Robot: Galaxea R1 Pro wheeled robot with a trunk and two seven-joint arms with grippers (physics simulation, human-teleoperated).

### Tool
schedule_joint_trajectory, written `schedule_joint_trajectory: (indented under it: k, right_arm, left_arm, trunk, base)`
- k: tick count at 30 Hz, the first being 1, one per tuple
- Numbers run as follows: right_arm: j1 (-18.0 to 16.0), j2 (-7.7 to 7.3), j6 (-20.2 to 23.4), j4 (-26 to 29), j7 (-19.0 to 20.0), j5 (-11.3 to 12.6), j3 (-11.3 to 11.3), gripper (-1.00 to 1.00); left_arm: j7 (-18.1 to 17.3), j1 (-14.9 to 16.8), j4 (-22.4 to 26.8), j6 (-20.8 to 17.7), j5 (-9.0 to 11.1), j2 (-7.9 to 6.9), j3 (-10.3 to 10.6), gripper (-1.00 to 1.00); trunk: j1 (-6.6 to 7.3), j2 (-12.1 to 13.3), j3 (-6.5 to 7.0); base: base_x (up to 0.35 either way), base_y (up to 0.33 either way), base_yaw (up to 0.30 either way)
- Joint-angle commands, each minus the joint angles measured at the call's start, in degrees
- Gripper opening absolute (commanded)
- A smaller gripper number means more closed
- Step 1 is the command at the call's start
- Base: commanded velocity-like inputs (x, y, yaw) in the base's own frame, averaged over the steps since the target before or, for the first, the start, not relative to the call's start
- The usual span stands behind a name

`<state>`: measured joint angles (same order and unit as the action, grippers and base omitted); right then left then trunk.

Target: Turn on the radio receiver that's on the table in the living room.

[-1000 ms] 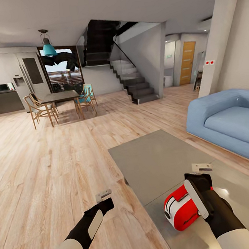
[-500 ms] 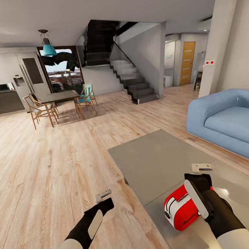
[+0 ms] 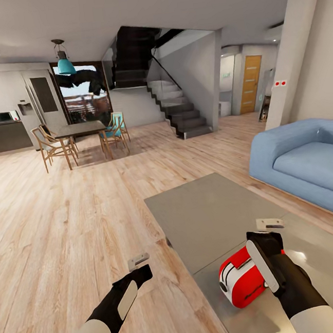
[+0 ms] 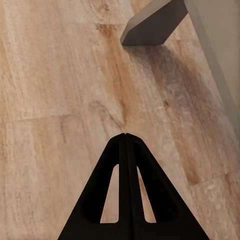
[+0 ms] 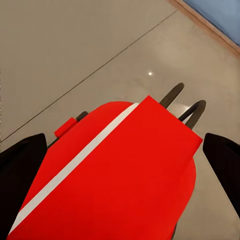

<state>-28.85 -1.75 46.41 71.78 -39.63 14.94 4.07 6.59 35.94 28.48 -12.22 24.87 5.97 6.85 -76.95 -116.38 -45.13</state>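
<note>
While the right gripper (image 3: 266,258) straddles the radio receiver (image 3: 241,277): its fingers (image 5: 20,165) stand spread on either side, not touching the red shell.
Radio receiver: lies on the grey coffee table (image 3: 208,213), near the edge facing the robot, white end panel toward the wooden floor (image 3: 64,224).
Left gripper (image 4: 126,137): fingers pressed together, over bare floor beside a table leg (image 4: 150,25).
Risk: a glossy, rounded shell may skid toward the table edge if the right gripper pushes off-centre; the small red tab (image 5: 65,127) could be missed.
Beyond: blue sofa (image 3: 306,163).
</note>
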Motion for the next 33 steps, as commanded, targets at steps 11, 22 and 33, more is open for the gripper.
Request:
schedule_joint_trajectory:
  k: [11,22,33]
  right_arm:
    - [0.02,0.0,0.09,0.02,-0.01,-0.53,-0.03,1.0]
    - [0.02,0.0,0.16,0.07,0.16,-0.53,-0.03,1.0]
    - [0.02,0.0,0.17,0.08,0.17,-0.53,-0.03,1.0]
  left_arm:
    - [0.0,0.01,0.0,0.0,0.0,0.0,0.01,-1.0]
    - [0.0,0.01,0.0,0.0,0.0,0.0,0.01,-1.0]
    - [0.0,0.01,0.0,0.0,0.0,0.0,0.01,-1.0]
  trunk:
    - [-0.01,0.01,-0.01]
    - [-0.01,0.01,-0.01]
    - [-0.01,0.01,-0.01]
  base:
    - [0.0,0.0,0.0]
    - [0.0,0.0,0.0]
    - [0.0,0.0,0.0]
